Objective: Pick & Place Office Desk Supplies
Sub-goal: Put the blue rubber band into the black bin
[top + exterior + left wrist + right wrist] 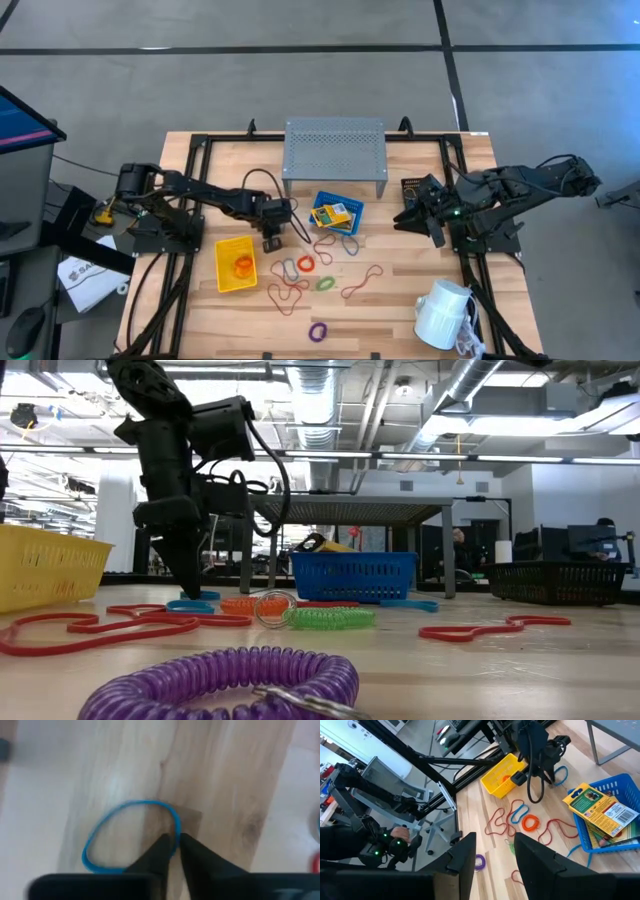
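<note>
From above, the left gripper reaches down to the counter between the yellow bin, which holds an orange loop, and the blue bin of yellow packets; more loops lie before it, a red one, a green one and a purple one nearest the front edge. The right gripper waits at the right beside the black bin, with a white mug near the front and a grey riser at the back. At counter height, the left gripper stands with its tips down on a blue loop, the purple loop close to the camera, the green loop and blue bin behind it, the yellow bin at the edge. The left wrist shows the gripper nearly closed, its two fingers pinching the rim of the blue loop on the wood. The right wrist shows its own gripper parted and holding nothing, looking over the blue bin, packets, yellow bin and scattered loops.
</note>
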